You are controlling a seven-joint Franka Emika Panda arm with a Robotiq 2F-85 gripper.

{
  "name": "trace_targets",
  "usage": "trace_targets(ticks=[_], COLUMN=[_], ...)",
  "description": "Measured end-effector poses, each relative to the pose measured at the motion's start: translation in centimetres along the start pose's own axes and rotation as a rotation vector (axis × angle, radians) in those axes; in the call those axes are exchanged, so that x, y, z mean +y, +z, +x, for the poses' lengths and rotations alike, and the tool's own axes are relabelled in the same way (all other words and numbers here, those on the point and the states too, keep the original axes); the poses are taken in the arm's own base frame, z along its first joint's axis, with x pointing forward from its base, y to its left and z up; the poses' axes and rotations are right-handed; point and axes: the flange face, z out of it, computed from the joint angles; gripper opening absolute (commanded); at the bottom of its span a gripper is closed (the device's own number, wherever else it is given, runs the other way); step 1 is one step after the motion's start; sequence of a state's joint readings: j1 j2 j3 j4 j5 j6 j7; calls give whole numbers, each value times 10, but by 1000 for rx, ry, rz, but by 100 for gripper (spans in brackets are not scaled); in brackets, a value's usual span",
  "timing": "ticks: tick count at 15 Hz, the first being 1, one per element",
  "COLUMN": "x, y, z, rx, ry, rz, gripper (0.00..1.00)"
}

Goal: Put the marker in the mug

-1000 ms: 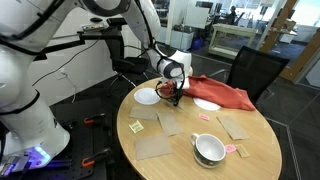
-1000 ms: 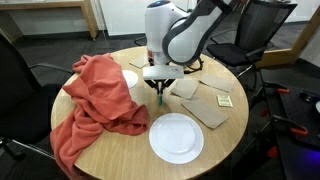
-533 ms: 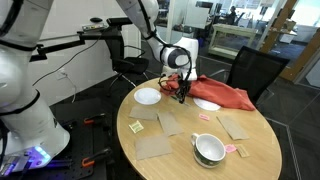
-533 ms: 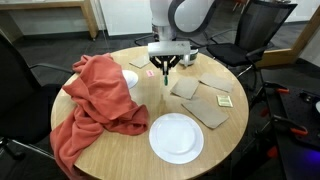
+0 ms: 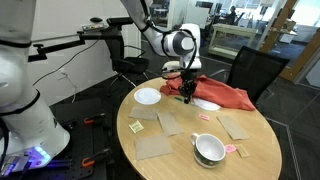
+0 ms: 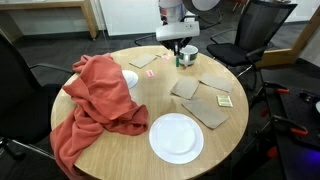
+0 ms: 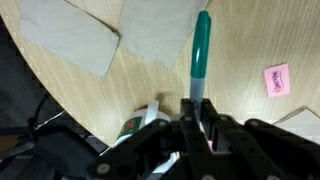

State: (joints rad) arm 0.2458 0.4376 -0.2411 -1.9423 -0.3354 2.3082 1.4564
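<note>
Wrist view has the gripper [image 7: 198,118] clenched on the light grey end of the marker [image 7: 202,50]. The marker's teal end sticks out past the fingertips over bare wood of the table [image 7: 240,50]. A pink scrap [image 7: 277,78] lies to the right and a pale tan square [image 7: 70,40] to the far left. In both exterior views the marker [image 5: 187,96] sticks out from the closed jaws, above the tabletop and outside the mug [image 5: 209,149]. In an exterior view the mug stands at the near right of the round table with the pink scrap just to its right. The gripper is held up farther back, near the red cloth [image 5: 228,93], with a white plate [image 5: 147,96] to its left. In an exterior view from the opposite side, the marker's lower end [image 6: 181,60] shows just left of the mug [image 6: 192,52]. It is not over the rim.
</note>
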Motion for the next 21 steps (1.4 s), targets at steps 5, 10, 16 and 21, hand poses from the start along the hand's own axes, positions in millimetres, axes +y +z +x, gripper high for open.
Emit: trace_targets(ticks=[5,10,16,21], x=[9,16,27,39], y=[-5,-1,2,-1], z=[6,13,20,29], rx=[125,226,333,423], ry=[86,211,318,338], rz=[-60,-100,-180,-299], gripper=[3,3,3,3])
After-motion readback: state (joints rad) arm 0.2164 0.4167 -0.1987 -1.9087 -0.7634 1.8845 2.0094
